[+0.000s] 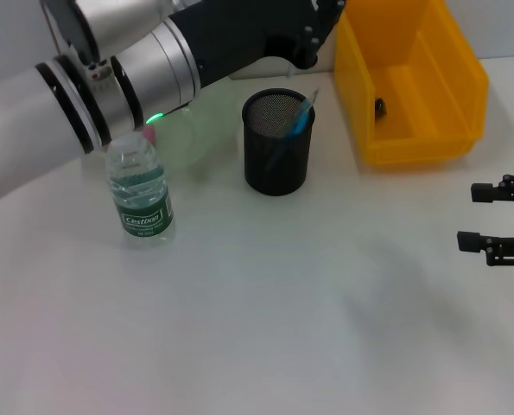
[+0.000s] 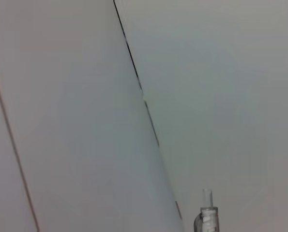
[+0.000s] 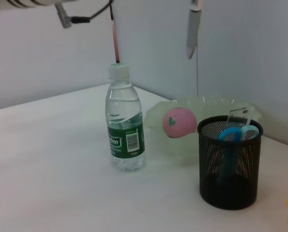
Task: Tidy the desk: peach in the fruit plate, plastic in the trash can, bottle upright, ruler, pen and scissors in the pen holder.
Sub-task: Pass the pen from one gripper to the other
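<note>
Holding a pen [image 3: 194,29] above the mesh pen holder [image 1: 278,143], left end effector's grip is hidden, cannot tell. Scissors [image 3: 233,133] already inside; bottle [image 1: 140,194] upright; peach [image 3: 179,122] in fruit plate [image 3: 209,108]. Next: lower, release. Right end effector [image 1: 474,216] idle, apart.

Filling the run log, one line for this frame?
left gripper: holding pen above pen holder | right gripper: open, parked | bottle: upright | peach: in fruit plate
</note>
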You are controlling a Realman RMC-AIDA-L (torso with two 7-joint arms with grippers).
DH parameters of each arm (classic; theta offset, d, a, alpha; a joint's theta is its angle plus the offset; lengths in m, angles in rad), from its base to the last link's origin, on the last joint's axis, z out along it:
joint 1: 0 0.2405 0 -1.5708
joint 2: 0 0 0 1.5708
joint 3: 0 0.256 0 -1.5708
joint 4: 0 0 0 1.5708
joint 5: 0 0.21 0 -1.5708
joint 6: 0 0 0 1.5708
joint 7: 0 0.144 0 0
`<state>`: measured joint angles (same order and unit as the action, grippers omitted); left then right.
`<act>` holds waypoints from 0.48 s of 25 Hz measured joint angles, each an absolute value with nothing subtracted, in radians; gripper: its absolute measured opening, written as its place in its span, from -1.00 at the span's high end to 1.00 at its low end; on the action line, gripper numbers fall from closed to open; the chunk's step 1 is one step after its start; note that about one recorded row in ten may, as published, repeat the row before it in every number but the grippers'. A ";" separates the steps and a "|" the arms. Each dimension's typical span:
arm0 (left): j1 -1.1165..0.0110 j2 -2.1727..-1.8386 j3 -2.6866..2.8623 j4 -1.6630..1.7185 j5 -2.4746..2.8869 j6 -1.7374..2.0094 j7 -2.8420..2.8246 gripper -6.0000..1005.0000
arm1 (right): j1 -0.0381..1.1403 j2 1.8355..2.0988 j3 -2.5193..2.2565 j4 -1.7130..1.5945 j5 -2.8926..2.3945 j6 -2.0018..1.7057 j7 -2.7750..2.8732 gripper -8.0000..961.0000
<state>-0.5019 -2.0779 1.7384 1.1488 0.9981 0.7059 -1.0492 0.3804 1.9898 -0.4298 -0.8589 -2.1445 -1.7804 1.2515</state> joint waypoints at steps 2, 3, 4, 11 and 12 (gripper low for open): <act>-0.511 -2.078 1.739 1.115 0.952 0.720 -1.006 0.76 | 0.381 1.992 -0.430 -0.859 -2.145 -1.781 1.252 -0.63; -0.511 -2.078 1.739 1.115 0.952 0.720 -1.006 0.76 | 0.381 1.992 -0.430 -0.859 -2.145 -1.781 1.252 -0.63; -0.511 -2.078 1.739 1.115 0.952 0.720 -1.006 0.76 | 0.382 1.994 -0.431 -0.859 -2.145 -1.780 1.252 -0.63; -0.568 -2.078 1.732 0.938 0.741 0.855 -0.843 0.77 | 0.379 2.020 -0.404 -0.875 -2.111 -1.754 1.233 -0.63; -0.566 -2.076 1.718 0.902 0.678 0.912 -0.813 0.77 | 0.375 2.026 -0.390 -0.878 -2.088 -1.752 1.220 -0.63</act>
